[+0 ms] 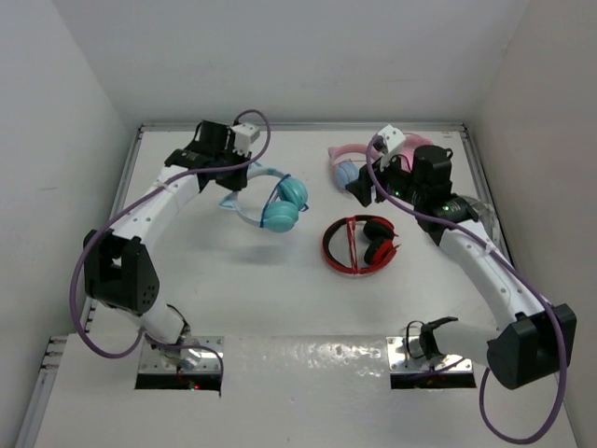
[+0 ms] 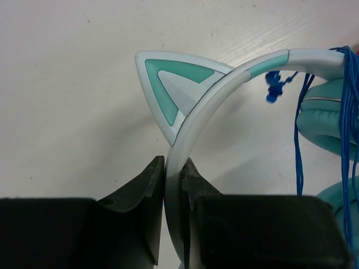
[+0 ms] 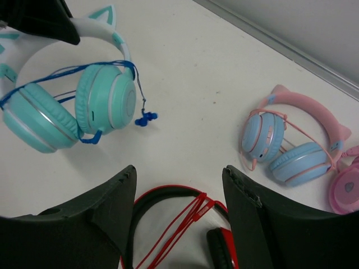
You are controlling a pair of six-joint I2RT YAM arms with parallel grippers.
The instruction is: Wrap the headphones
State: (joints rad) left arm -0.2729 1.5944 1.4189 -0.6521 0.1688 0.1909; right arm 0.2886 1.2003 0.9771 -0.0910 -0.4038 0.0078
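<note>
The teal headphones (image 1: 284, 203) hang in the air over the table's back left, with a pale mint cat-ear headband (image 2: 224, 89) and a thin blue cable (image 2: 299, 145) looped over the ear cups (image 3: 106, 96). The cable's plug (image 3: 146, 117) dangles beside the cups. My left gripper (image 1: 233, 177) is shut on the headband just below one cat ear (image 2: 174, 84), which shows in the left wrist view (image 2: 174, 174). My right gripper (image 3: 179, 174) is open and empty. It hovers over the red headphones, to the right of the teal pair and apart from it.
Red and black headphones (image 1: 359, 245) with a red cable lie mid-table under my right gripper. A pink-banded pair with blue cups (image 3: 286, 151) and an all-pink pair (image 3: 348, 190) lie at the back right. Walls close the table at back and sides.
</note>
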